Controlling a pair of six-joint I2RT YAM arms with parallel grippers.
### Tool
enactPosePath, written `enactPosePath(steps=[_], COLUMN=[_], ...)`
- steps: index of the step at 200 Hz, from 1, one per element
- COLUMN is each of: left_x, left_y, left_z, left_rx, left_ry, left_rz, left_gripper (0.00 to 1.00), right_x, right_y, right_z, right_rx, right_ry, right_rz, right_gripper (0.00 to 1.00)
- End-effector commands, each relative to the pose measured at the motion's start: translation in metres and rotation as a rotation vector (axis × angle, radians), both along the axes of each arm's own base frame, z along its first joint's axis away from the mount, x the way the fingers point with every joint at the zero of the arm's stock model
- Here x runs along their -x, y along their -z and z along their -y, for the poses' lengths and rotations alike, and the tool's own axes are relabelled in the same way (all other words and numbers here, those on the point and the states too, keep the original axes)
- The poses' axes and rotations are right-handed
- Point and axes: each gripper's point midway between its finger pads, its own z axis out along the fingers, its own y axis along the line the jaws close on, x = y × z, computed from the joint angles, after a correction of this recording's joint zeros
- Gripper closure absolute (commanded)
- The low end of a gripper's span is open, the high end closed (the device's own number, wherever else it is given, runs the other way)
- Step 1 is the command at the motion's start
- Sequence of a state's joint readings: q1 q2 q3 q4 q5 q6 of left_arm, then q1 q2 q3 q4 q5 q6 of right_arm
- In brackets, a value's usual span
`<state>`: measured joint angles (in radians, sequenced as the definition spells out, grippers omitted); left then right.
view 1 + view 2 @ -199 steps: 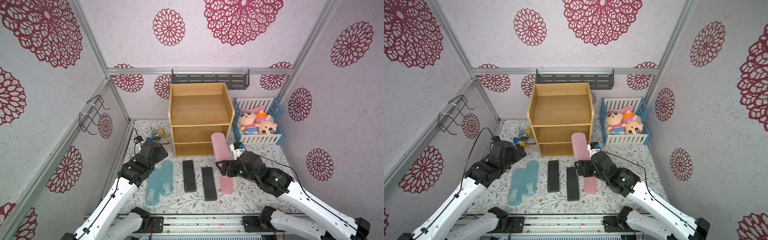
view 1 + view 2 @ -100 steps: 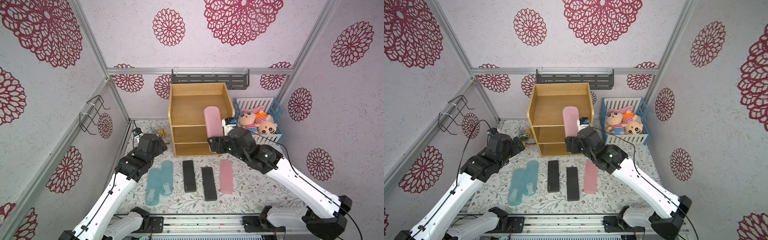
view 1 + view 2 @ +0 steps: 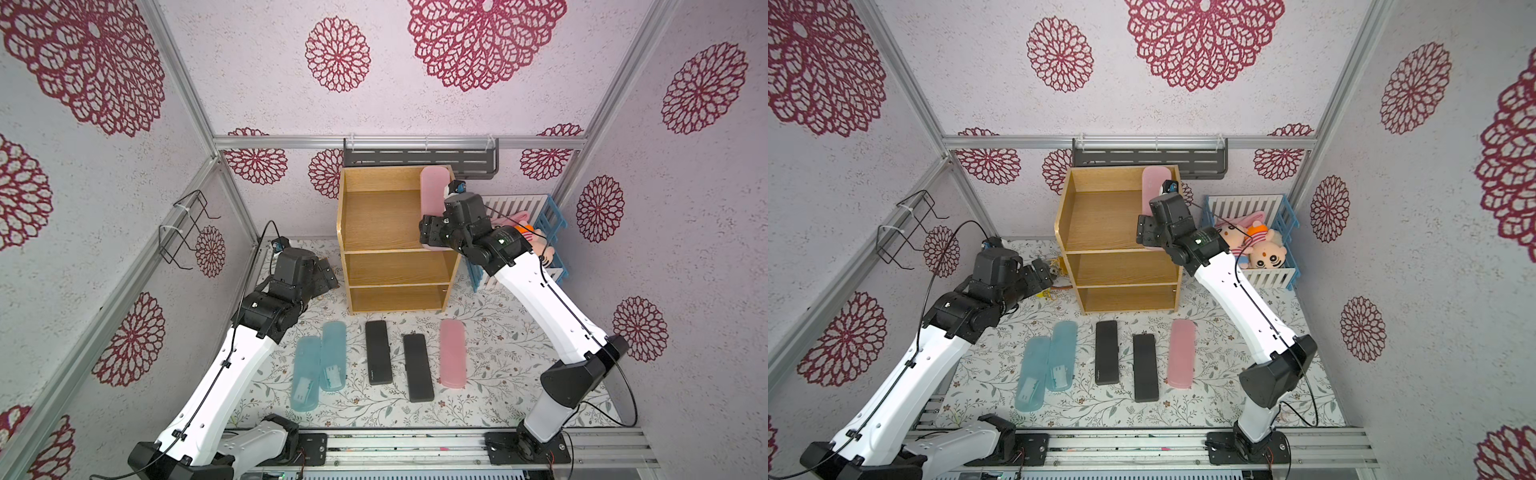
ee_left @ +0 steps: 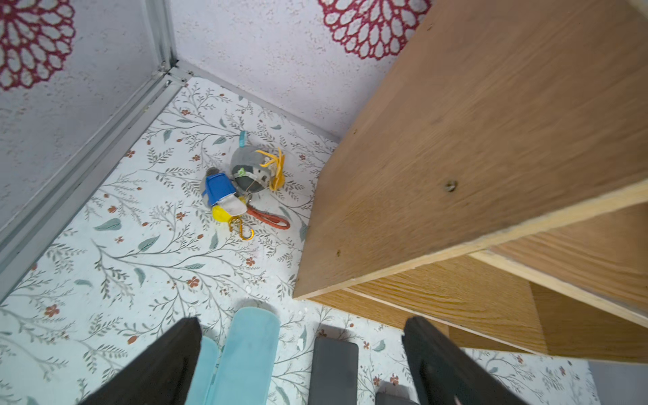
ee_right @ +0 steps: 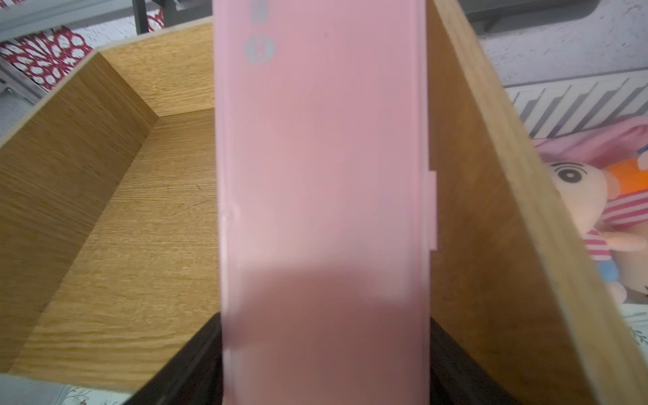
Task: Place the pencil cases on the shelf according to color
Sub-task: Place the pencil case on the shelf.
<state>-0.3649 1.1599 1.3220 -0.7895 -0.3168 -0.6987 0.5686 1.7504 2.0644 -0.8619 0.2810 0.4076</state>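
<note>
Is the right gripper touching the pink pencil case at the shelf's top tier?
Touching. In the right wrist view the pink pencil case sits between the black fingers of the right gripper, flush against both, with no gap on either side.

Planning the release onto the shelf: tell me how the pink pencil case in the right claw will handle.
Probably stiff: the pink pencil case juts straight out of the right claw without sagging. Likely light: a grip near one end carries it. Its smooth, flat faces look slippery, so it may slide on the shelf, not roll.
</note>
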Motion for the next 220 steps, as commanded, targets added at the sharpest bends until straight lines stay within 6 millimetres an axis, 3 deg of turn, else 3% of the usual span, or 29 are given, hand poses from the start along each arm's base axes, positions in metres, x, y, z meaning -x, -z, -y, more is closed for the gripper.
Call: enactPosePath(steps=[1, 38, 73, 146, 185, 204, 220], left_x=[-0.01, -0.014, -0.012, 0.0, 0.007, 0.01, 0.012], left_y=[-0.015, -0.011, -0.003, 0.005, 0.01, 0.011, 0.01], left_z=[0.016, 0.021, 0.022, 0.02, 0.018, 0.014, 0.013], left_rx=[0.021, 0.042, 0.05, 0.059, 0.048, 0.037, 0.033], left_ry=[0.09, 0.098, 0.102, 0.111, 0.114, 0.107, 0.104], left_rz=[0.033, 0.033, 0.02, 0.004, -0.011, -0.016, -0.012], left_gripper=[0.03, 0.03, 0.03, 0.03, 0.03, 0.03, 0.03], right_x=[-0.005, -0.013, -0.013, -0.005, 0.005, 0.01, 0.009], right_y=[-0.012, 0.0, -0.001, -0.028, -0.068, -0.081, -0.079], right_z=[0.002, -0.003, -0.007, -0.011, -0.01, -0.011, -0.012], right_rx=[0.013, 0.019, 0.004, -0.026, -0.039, -0.048, -0.042], right_ry=[-0.002, -0.003, -0.02, -0.043, -0.033, -0.047, -0.052], right_rz=[0.017, -0.031, -0.037, 0.03, 0.132, 0.17, 0.168], right_gripper=[0.34, 0.31, 0.17, 0.12, 0.12, 0.16, 0.25])
